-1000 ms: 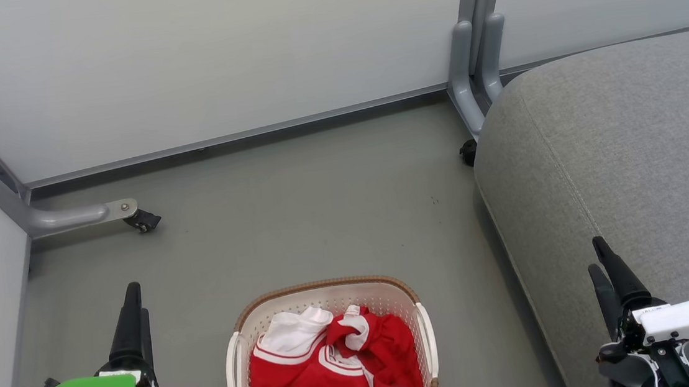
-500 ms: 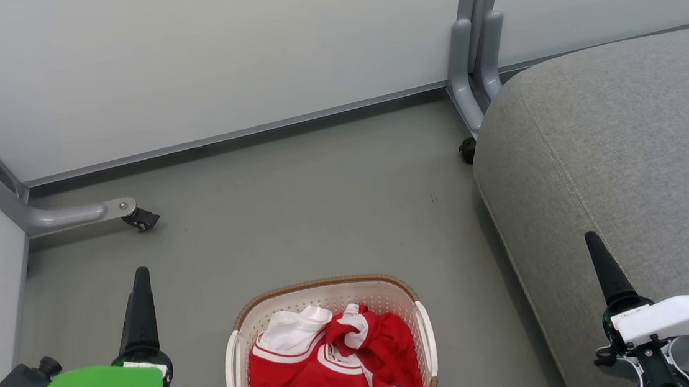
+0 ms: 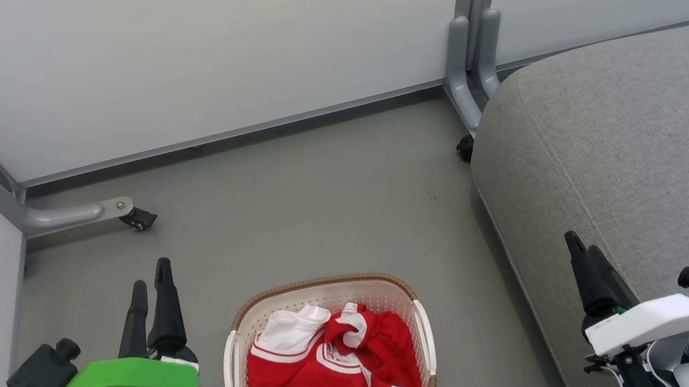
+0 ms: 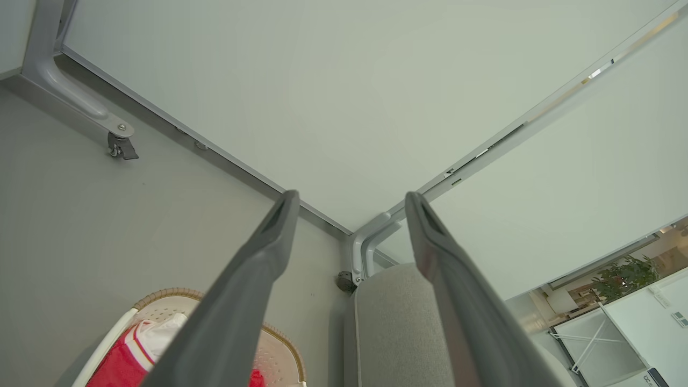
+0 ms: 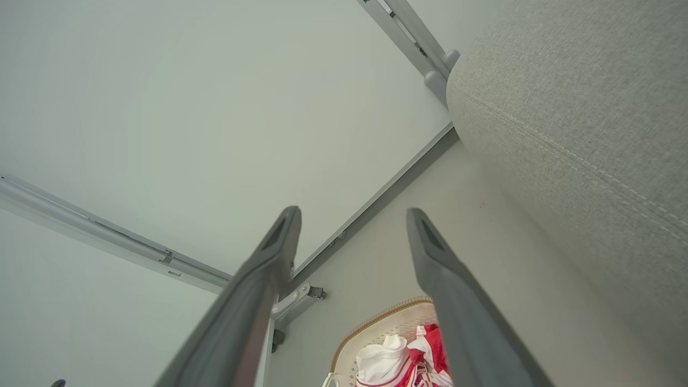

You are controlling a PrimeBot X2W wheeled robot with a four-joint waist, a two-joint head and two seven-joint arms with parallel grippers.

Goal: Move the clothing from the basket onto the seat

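Clothing (image 3: 329, 369): a red jersey and shorts with white panels, heaped loosely in the basket and filling most of it. Dark lettering faces up at the near end.
Basket (image 3: 327, 284): stands on the floor between my two arms, near the seat's side but apart from it.
Seat (image 3: 627, 150): the big grey cushion to my right.
Left gripper (image 3: 151, 274): fingers spread with nothing between them, hovering over the floor just left of the basket.
Right gripper (image 3: 581, 243): fingers parted and empty, over the seat's near edge.
Handling: I judge the cloth to be thin, smooth sports fabric that is light and limp. It should drape and trail once lifted, and it may slide out of a shallow pinch.
Where to hold: the raised fold (image 3: 353, 327) of red and white at the heap's middle stands proud of the rest, so my fingers can close deep around it.
Risk: one piece may come up without the other, or a trailing hem may catch the rim.
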